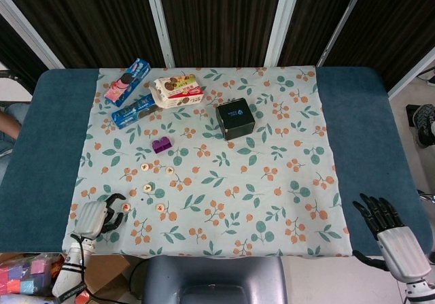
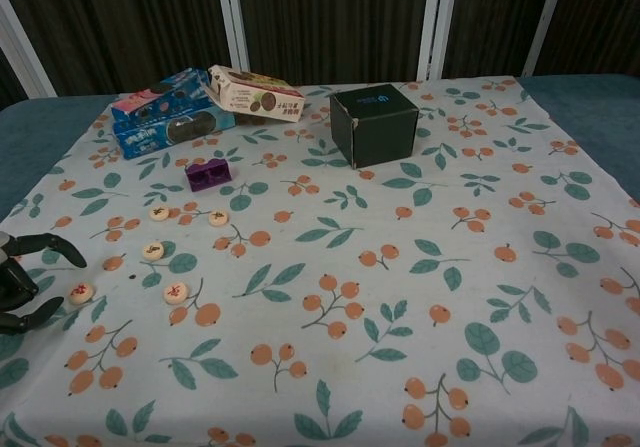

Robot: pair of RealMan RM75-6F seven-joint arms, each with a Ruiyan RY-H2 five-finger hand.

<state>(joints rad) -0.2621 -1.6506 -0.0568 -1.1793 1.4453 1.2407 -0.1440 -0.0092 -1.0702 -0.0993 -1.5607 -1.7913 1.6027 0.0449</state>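
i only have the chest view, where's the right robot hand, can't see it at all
Observer: The right robot hand shows only in the head view, at the near right corner, off the floral cloth and over the blue table edge, fingers spread, holding nothing.
Operator: ok and my left one, i just see fingertips at the frame edge
Observer: The head view shows the whole left robot hand at the cloth's near left corner, fingers curled toward the nearest round game piece; I cannot tell whether they touch it.
Operator: anything behind the black box i'm missing
Observer: Nothing stands behind the black box in the head view; only cloth reaches the far table edge there.
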